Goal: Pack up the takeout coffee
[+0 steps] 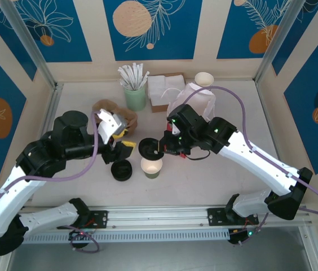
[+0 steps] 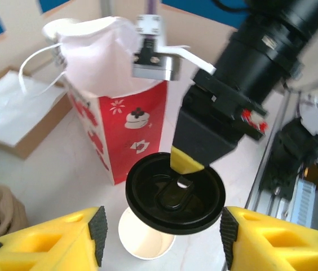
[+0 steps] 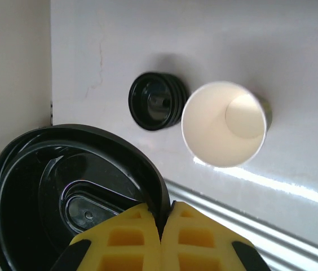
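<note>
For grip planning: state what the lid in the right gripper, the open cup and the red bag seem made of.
Lid, pinched in the right gripper: thin black plastic, glossy, with moulded ridges. Cup: probably paper, matte cream inside, rolled rim. Bag: likely printed paper or card, red, flat sides with sharp folded edge.
</note>
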Robot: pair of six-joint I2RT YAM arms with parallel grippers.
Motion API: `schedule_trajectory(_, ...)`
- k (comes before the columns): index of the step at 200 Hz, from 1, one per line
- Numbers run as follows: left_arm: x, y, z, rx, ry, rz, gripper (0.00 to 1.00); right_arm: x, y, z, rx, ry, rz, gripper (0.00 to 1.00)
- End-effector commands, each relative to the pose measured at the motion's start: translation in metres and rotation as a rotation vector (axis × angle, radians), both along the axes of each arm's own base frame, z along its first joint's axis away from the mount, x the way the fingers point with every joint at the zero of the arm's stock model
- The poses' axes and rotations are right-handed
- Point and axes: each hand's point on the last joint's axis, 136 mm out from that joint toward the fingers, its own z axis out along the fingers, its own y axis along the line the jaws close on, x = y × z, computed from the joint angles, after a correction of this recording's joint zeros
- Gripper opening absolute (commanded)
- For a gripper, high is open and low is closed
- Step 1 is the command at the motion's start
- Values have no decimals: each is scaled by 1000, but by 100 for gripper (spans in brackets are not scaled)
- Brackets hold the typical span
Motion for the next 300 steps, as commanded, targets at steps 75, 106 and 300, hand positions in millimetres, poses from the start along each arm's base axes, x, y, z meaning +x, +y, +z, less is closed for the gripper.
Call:
schedule_trajectory(75, -39, -26, -35, 153, -365, -478, 63, -37, -7, 6, 44, 193, 149, 0)
schedule_trajectory(106, -37, -33, -48, 209, -383, -507, 60, -38, -5, 5, 47, 205, 156, 0)
schedule_trajectory(300, -30, -45, -70, 262, -394, -508, 21, -39, -6, 10, 74, 198, 148, 3)
